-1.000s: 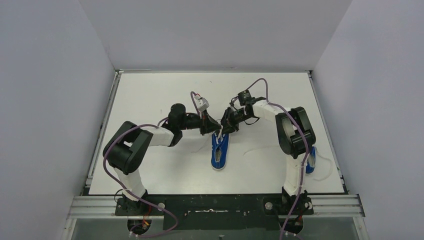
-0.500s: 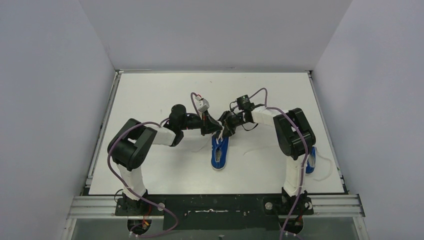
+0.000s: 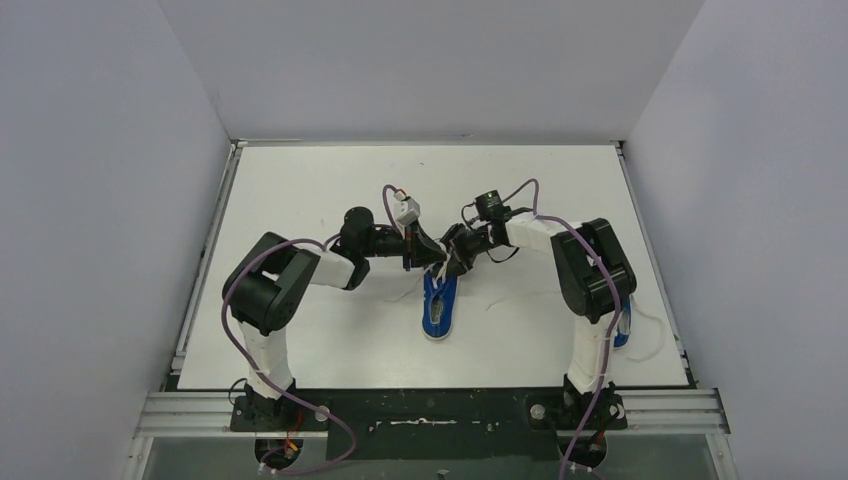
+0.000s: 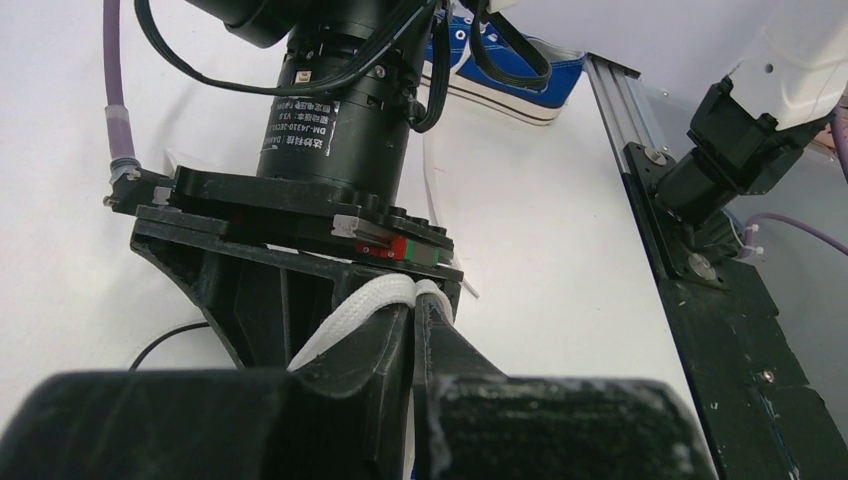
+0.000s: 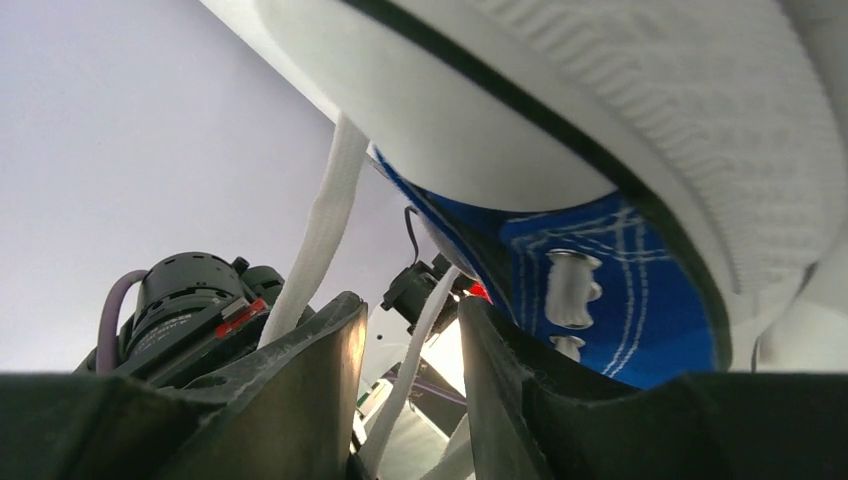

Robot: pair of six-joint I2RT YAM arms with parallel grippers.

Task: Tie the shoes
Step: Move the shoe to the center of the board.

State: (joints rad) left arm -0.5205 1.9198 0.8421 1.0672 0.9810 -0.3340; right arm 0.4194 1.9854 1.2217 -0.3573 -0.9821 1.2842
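Left wrist showed my left gripper clamped on limp white lace; right gripper gaped; best pinched near eyelets of blue canvas sneaker.

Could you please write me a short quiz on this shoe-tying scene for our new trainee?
1. True or false: the left gripper has its fingers shut on a white lace.
2. The right gripper has its fingers: A) clamped on a sole, B) apart with a lace strand running between them, C) out of view?
3. How many blue shoes are on the table?
Key: 1 true; 2 B; 3 two, the middle shoe and the second shoe near the right edge.
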